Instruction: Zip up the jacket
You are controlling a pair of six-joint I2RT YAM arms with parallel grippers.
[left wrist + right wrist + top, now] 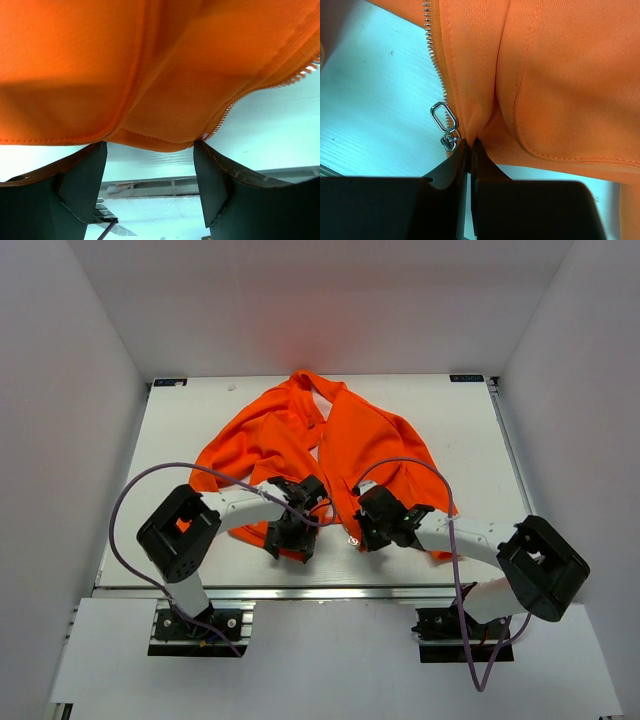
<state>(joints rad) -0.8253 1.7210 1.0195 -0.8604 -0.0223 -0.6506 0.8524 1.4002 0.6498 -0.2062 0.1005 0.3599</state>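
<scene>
The orange jacket [370, 440] lies spread on the white table, its front open and the two panels parted down the middle. My right gripper [470, 141] is shut on a pinched fold of the right panel's bottom hem, just beside the silver zipper pull [442, 120] and the row of zipper teeth [434, 45]. My left gripper [149, 144] is open, with its fingers [85, 175] wide apart. The left panel's hem [150, 100] lies between both fingertips, and its zipper teeth [295, 77] run off to the right. In the top view the left gripper [290, 530] and the right gripper [368, 525] sit at the jacket's near edge.
White walls enclose the table [200, 420] on three sides. A metal rail [300, 592] runs along the near edge. Purple cables [130, 490] loop from both arms. Bare table shows to the left, to the right and behind the collar.
</scene>
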